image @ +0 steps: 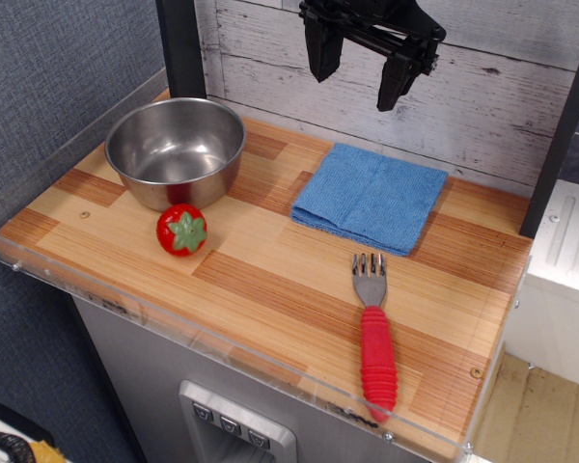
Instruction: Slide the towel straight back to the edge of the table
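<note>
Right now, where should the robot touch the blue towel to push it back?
Probably from straight above, pressing down near the front edge of the towel. It lies flat and thin on the table, offering no raised edge to pinch. The open end effector hangs above its back edge, fingers pointing down.

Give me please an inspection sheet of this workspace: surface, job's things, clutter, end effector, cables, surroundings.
Surface: striped wood table, clear acrylic rim.
Job's things: blue towel, folded, flat, near the back wall.
Clutter: steel bowl at back left; red toy tomato in front of it; red-handled fork in front of the towel.
End effector: end effector open, above the towel, holding nothing.
Cables: nothing seen.
Surroundings: whitewashed plank wall behind.
</note>
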Motion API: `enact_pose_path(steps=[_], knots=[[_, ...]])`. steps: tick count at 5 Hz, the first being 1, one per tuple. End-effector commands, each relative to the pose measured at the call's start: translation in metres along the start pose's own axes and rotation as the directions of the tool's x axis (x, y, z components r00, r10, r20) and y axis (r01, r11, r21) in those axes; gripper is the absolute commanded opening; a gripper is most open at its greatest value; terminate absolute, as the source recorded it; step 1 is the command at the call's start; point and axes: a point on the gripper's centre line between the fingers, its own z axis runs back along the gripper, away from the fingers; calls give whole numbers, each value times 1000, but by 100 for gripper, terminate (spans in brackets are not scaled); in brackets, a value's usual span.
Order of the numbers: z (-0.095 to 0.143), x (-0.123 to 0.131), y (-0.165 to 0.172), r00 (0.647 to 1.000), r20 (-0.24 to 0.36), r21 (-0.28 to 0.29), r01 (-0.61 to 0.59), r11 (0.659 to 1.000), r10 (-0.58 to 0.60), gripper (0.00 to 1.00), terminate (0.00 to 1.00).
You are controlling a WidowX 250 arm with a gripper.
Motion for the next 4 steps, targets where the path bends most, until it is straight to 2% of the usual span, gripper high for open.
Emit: enact_pose_path(steps=[1,3,4], knots=[[20,3,-1,998,57,4,-2,1000,2,100,0],[20,3,-1,998,57,4,-2,1000,2,100,0],[20,3,-1,998,57,4,-2,1000,2,100,100]])
